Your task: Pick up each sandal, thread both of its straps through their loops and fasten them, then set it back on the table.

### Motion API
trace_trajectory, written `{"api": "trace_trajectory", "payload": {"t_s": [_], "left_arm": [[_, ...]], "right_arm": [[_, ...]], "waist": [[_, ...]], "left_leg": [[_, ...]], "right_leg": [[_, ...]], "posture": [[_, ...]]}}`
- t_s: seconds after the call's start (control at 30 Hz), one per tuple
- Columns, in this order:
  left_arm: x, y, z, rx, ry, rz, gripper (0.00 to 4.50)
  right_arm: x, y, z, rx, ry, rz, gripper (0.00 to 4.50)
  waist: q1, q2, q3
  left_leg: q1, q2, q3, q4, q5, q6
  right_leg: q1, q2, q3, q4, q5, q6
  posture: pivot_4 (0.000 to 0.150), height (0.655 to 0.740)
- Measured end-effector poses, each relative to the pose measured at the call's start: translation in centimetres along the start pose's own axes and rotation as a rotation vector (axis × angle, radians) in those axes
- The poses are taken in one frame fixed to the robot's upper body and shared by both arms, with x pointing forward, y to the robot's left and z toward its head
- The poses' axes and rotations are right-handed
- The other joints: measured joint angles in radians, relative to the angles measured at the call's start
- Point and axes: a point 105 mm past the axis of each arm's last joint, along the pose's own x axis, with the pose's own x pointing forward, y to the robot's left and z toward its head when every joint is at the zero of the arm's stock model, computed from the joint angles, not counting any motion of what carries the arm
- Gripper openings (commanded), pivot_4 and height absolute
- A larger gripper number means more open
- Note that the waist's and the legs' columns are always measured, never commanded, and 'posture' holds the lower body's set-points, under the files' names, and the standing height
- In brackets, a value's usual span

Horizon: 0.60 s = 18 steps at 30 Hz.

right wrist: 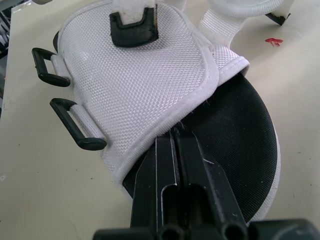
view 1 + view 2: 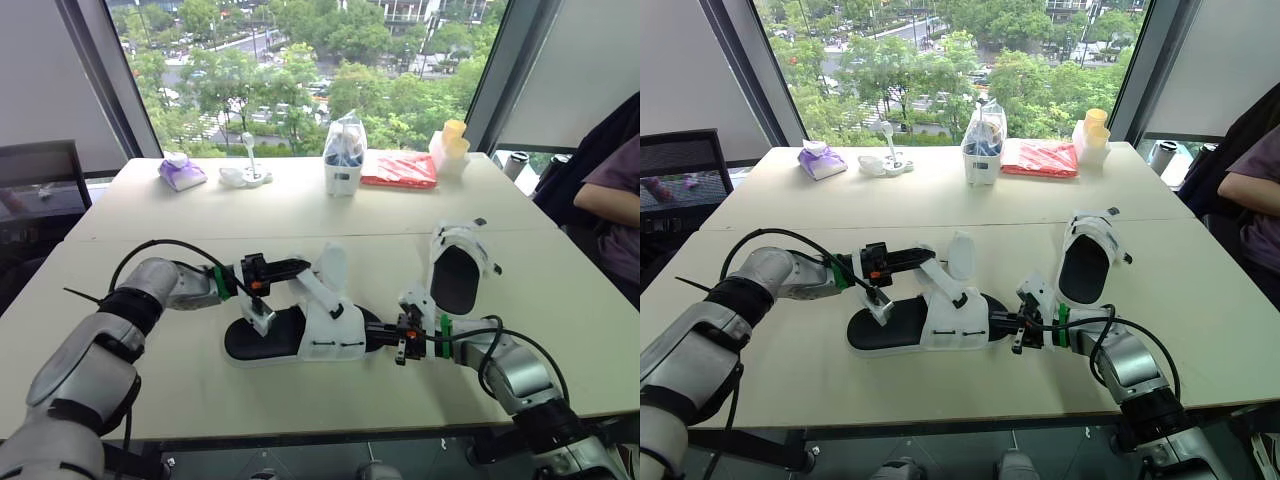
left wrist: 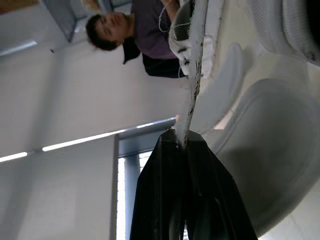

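Note:
One sandal (image 2: 300,335), black-soled with a white upper, lies near the table's front edge, between my two grippers. My left gripper (image 2: 303,267) is shut on one of its white straps (image 3: 194,70), holding it lifted over the sandal's middle. At the toe end, my right gripper (image 2: 385,338) is shut on the edge of the white upper (image 1: 145,85). Two empty black loops (image 1: 75,125) stick out from the side of the upper. The second sandal (image 2: 458,265) lies further back on the right, apart from both grippers.
Along the table's far edge stand a purple pouch (image 2: 182,172), a small white stand (image 2: 246,175), a bagged container (image 2: 343,155), a red packet (image 2: 400,170) and yellow cups (image 2: 452,145). A person (image 2: 612,190) sits at the right side. A dark chair (image 2: 40,185) is at the left.

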Motion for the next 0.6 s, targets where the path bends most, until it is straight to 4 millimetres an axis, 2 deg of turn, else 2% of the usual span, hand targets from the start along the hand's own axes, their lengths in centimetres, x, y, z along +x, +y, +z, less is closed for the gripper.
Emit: {"api": "trace_trajectory", "payload": {"t_s": [0.1, 0.2, 0.37, 0.6], "left_arm": [[-0.1, -0.2, 0.1, 0.013, -0.009, 0.009, 2.1], [-0.3, -0.1, 0.2, 0.019, -0.021, 0.035, 3.68], [-0.9, 0.8, -0.4, 0.033, -0.018, 0.046, 3.68], [-4.1, 1.8, -1.1, -0.121, 0.1, 0.067, 3.68]], "right_arm": [[0.0, 0.0, 0.0, -0.001, 0.0, 0.0, 0.0], [0.0, 0.0, 0.0, 0.0, 0.001, 0.0, 0.0], [0.3, -0.2, 0.1, 0.004, -0.001, 0.003, 0.0], [0.5, -0.4, 0.2, -0.009, -0.001, 0.017, 0.0]], "waist": [[0.0, 0.0, 0.0], [0.0, 0.0, 0.0], [-0.003, -0.001, 0.0], [-0.01, 0.0, 0.0]], "left_leg": [[0.0, 0.0, 0.0, 0.0, 0.0, 0.0], [0.0, 0.0, 0.0, 0.0, 0.0, 0.0], [0.001, 0.0, 0.0, 0.0, 0.0, 0.0], [0.001, 0.001, 0.0, 0.0, 0.0, 0.0]], "right_leg": [[0.0, 0.0, 0.0, 0.0, 0.0, 0.0], [0.0, 0.0, 0.0, 0.0, 0.0, 0.0], [0.0, 0.0, 0.0, 0.0, 0.0, -0.001], [0.0, -0.001, -0.001, 0.001, -0.001, -0.002]], "posture": [[0.15, 0.74], [0.15, 0.74], [0.15, 0.74], [0.15, 0.74]]}}
